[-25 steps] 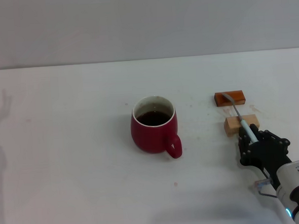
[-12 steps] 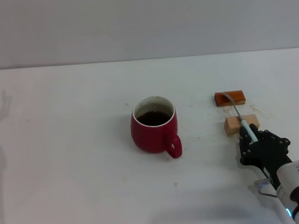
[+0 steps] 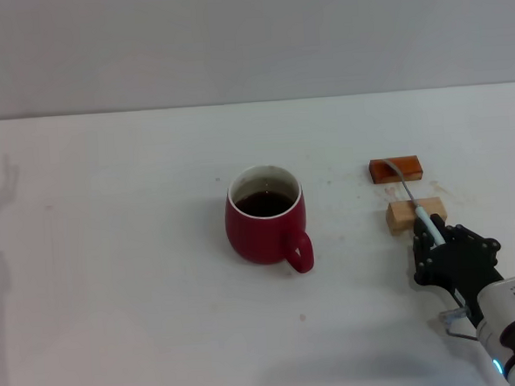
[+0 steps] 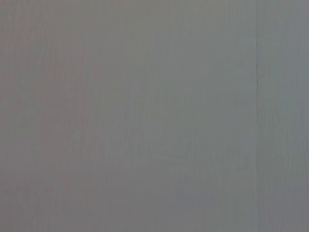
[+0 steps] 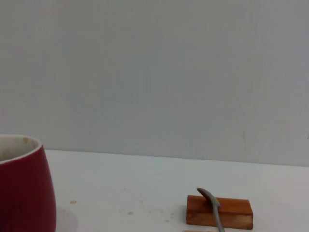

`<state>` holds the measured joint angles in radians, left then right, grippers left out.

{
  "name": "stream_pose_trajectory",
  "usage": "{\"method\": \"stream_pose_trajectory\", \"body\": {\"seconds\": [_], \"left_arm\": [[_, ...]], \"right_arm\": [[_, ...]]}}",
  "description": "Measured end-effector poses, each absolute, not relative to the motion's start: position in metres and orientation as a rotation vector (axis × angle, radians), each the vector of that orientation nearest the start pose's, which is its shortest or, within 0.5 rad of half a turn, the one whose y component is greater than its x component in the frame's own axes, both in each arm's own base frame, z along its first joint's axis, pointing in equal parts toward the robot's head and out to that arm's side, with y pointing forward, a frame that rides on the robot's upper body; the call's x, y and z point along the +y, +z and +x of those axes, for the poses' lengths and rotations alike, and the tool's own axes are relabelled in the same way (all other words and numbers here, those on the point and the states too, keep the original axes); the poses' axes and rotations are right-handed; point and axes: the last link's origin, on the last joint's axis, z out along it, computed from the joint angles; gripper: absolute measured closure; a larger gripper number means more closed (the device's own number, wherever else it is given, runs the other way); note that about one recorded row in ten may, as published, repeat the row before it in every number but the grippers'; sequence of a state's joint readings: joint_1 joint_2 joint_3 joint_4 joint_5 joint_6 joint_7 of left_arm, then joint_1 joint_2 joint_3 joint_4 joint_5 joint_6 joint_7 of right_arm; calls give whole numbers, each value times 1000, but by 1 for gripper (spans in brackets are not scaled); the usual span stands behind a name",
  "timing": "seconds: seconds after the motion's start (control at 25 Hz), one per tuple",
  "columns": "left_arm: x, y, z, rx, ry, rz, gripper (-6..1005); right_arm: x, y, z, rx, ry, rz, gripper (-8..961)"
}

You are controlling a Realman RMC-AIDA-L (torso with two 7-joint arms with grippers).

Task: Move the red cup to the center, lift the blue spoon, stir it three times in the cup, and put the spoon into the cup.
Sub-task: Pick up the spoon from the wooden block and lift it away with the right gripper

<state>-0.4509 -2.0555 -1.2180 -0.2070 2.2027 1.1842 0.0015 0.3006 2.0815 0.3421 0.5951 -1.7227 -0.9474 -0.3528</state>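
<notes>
Black and low at about 4 o'clock in the head view, the right gripper (image 3: 437, 241) sits closed around the pale handle end of the blue spoon (image 3: 413, 203). That spoon runs on a long axis from roughly 5 o'clock at the handle to 11 o'clock at the grey bowl. Its neck crosses a light wooden block (image 3: 415, 214), and its bowl lies over a small orange-red block (image 3: 395, 169) just beyond. In the right wrist view the bowl (image 5: 208, 197) arches over that orange-red block (image 5: 219, 211), tip pointing away from the wrist.

At the middle of the head view stands the red cup (image 3: 265, 216), upright, dark liquid inside, its loop handle turned toward 5 o'clock. It stands well apart from the spoon and the blocks, at their 9 o'clock. The right wrist view catches only part of the cup's rounded wall (image 5: 25, 186).

A white table (image 3: 114, 280) carries everything, marked with a few small specks, and meets a plain pale wall at 12 o'clock. Broad bare tabletop lies between the cup and the blocks.

The left wrist view gives a flat grey surface only, and the left arm shows in no view.
</notes>
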Motion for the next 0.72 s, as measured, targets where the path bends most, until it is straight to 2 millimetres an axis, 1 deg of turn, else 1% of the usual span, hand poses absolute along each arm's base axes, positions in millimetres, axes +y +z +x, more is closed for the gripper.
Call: {"method": "stream_pose_trajectory", "body": {"seconds": [0.28, 0.48, 0.72], "left_arm": [[349, 58, -349, -530, -659, -1163, 157], [349, 58, -349, -529, -660, -1163, 157], [350, 58, -348, -528, -662, -1163, 157]], "right_arm": [[269, -113, 297, 701, 480, -1795, 779], [269, -113, 298, 702, 475, -1797, 812], [269, -112, 300, 699, 470, -1794, 813]]}}
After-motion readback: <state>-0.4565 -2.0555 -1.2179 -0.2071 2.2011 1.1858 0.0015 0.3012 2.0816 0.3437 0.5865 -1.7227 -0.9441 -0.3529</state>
